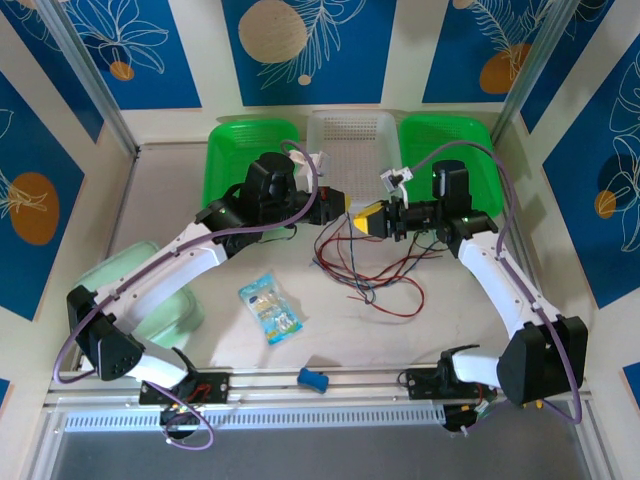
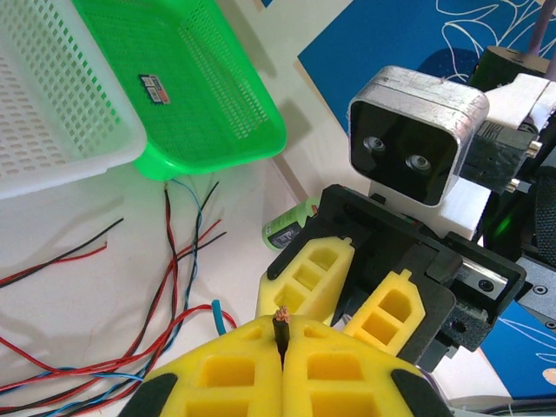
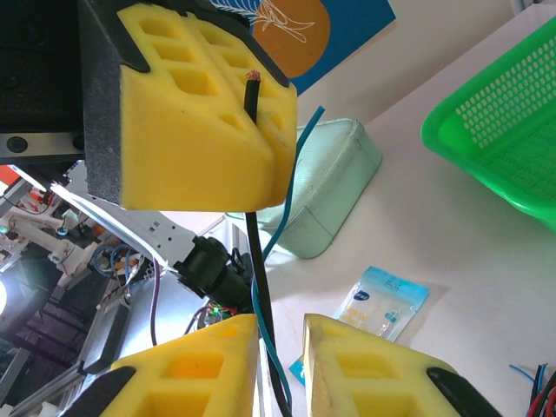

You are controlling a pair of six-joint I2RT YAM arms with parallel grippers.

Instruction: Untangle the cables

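Note:
The cables point(image 1: 370, 268), thin red, black and blue wires, lie in a loose tangle on the table in front of the baskets. My left gripper point(image 2: 282, 334) is shut on the stripped end of a black cable point(image 2: 281, 323), high above the tangle point(image 2: 174, 261). My right gripper point(image 3: 280, 326) faces it closely, tips almost touching. Its yellow fingers point(image 3: 195, 369) stand apart. The black cable point(image 3: 259, 252) and a blue cable point(image 3: 291, 182) run down through that gap, the black one against the left finger. In the top view the two grippers meet at mid-table point(image 1: 360, 214).
Three baskets line the back: green point(image 1: 245, 150), white point(image 1: 350, 140), green point(image 1: 450, 145). A pale green lidded box point(image 1: 165, 300) sits at the left, a snack packet point(image 1: 270, 308) to the left of the tangle, and a small blue object point(image 1: 315, 378) on the front rail.

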